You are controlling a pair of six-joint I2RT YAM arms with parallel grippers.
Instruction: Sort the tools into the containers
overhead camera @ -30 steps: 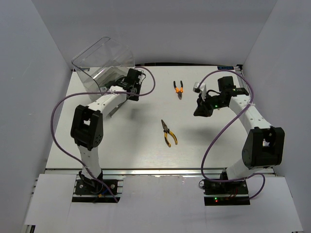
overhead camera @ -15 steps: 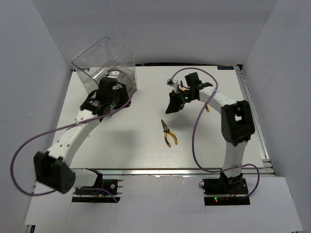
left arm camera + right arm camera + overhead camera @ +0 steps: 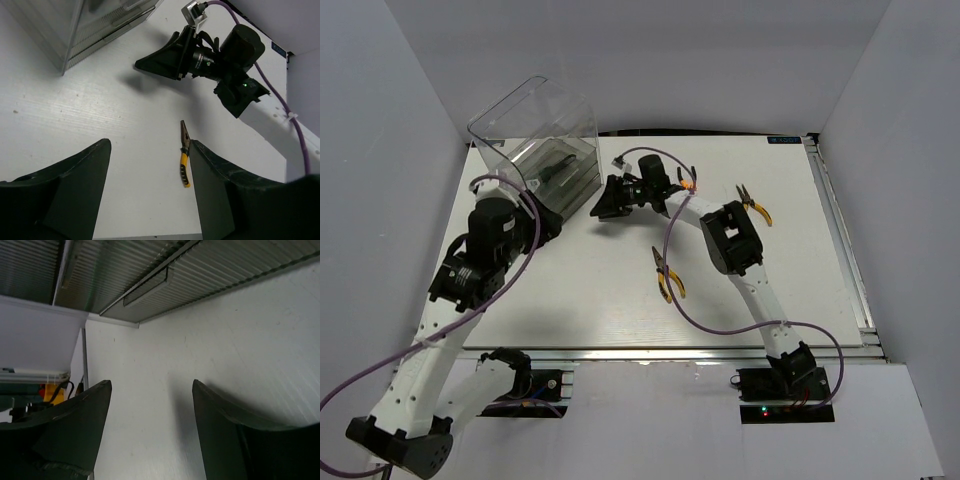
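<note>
The right gripper (image 3: 150,390), jaws spread with nothing between, hovers just in front of the cabinet (image 3: 535,140), probably lined up to pull a drawer (image 3: 210,270) open.

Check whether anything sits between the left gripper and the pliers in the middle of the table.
Nothing visible does. Bare table lies between the open left gripper and the pliers; the right gripper hangs farther back, by the drawers, off that line.

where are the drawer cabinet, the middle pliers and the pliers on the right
drawer cabinet (image 3: 535,145): top view, clear curved top
middle pliers (image 3: 666,273): top view, near joint
right pliers (image 3: 752,203): top view, near joint
</note>
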